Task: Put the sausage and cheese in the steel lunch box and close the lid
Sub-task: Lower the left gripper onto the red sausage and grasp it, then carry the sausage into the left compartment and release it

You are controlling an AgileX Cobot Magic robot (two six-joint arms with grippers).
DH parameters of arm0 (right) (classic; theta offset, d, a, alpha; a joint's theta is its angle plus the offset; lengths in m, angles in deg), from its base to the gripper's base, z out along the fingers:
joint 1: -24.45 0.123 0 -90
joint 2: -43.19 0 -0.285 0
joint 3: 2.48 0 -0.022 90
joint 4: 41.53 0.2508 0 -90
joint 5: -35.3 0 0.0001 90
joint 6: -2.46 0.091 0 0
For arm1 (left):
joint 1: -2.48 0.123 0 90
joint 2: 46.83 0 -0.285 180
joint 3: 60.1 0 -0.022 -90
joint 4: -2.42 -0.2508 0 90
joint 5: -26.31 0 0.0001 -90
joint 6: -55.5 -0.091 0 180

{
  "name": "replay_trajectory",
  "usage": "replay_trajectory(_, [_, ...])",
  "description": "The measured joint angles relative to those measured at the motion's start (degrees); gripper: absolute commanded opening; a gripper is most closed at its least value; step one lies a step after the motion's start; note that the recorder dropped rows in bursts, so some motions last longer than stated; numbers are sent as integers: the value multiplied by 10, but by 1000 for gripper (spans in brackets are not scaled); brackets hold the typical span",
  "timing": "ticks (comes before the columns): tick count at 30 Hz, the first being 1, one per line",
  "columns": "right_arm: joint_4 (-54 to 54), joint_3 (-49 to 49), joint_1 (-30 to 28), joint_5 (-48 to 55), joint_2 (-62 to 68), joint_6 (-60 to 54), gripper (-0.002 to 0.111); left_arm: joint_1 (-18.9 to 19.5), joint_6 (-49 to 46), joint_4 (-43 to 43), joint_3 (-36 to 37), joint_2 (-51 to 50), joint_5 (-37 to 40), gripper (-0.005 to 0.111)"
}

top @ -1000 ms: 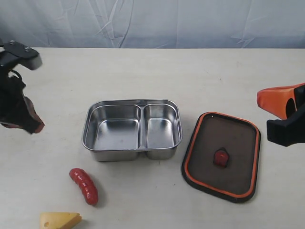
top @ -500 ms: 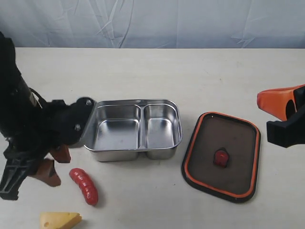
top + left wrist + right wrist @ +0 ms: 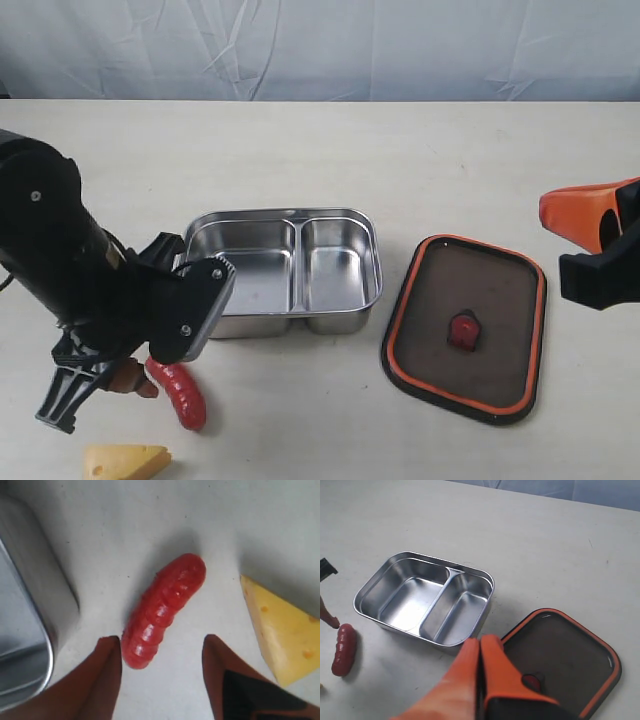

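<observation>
The red sausage (image 3: 182, 392) lies on the table in front of the steel lunch box (image 3: 290, 325), which holds nothing in either compartment. My left gripper (image 3: 138, 382) is above the sausage's left end, open; in the left wrist view the sausage (image 3: 162, 610) is still below the fingertips and is not gripped. The yellow cheese (image 3: 125, 462) sits at the front edge, beside the sausage. The dark lid (image 3: 465, 325) lies orange rim up, right of the box. My right gripper (image 3: 575, 215) hovers at the far right, shut and empty (image 3: 480, 642).
The left arm's black body (image 3: 60, 270) covers the table left of the box and overlaps its front left corner. A pale backdrop (image 3: 320, 45) runs along the table's far edge.
My left arm has swung in from the left edge and come down toward the sausage, and its jaws have opened. The right arm, box, lid and food have not moved.
</observation>
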Motion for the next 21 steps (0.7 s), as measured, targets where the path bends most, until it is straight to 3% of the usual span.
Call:
replay_trajectory(18, [0,1,0,0,0,0,1,-1,-14,18,0,-101,-46,49])
replay_trajectory(21, [0,1,0,1,0,0,1,-1,-28,18,0,-122,-53,44])
